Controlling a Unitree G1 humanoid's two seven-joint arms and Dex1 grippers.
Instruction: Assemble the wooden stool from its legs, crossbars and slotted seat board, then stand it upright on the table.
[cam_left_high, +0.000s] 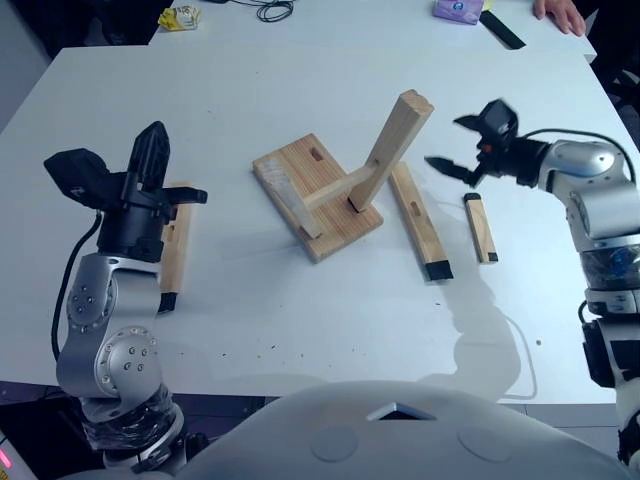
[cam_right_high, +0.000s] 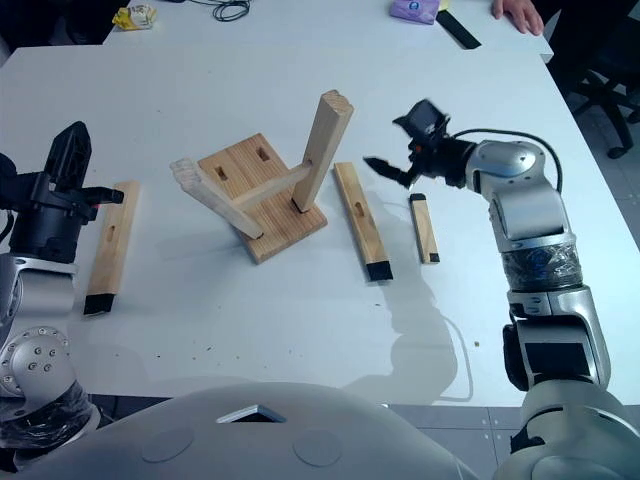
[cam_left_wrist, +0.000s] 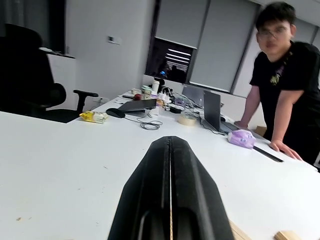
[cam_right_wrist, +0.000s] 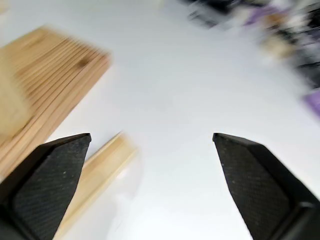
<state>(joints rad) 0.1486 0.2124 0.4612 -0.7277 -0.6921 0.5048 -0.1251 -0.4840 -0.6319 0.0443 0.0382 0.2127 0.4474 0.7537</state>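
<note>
1. The seat board (cam_left_high: 322, 228) lies flat at the middle of the table (cam_left_high: 300, 80) with 2 slots showing on its face. 1 upright leg (cam_left_high: 398, 140) stands in it, leaning toward the right, and a crossbar (cam_left_high: 335, 188) joins it to a second leg (cam_left_high: 288, 198) that slants across the board.
2. A loose leg (cam_left_high: 420, 222) with a black foot lies just right of the board. A short crossbar (cam_left_high: 481, 228) lies beside that, and a third leg (cam_left_high: 176, 245) lies well to the left.
3. The right gripper (cam_left_high: 448, 142) hangs above the loose leg, near the upright leg's top. Its fingers are spread wide and hold nothing.
4. The left gripper (cam_left_high: 154, 135) points upward over the third leg, fingers pressed together and empty.
5. The step in hand looks like a pick of the loose leg, though steadying the upright leg is also possible.
6. To do it well, come down square over the loose leg's middle, with the fingers across its narrow sides.
7. Keep clear of the leaning leg, since a nudge could tip the half-built frame out of its slot.
8. Close only once both pads straddle the wood, then lift level.
</note>
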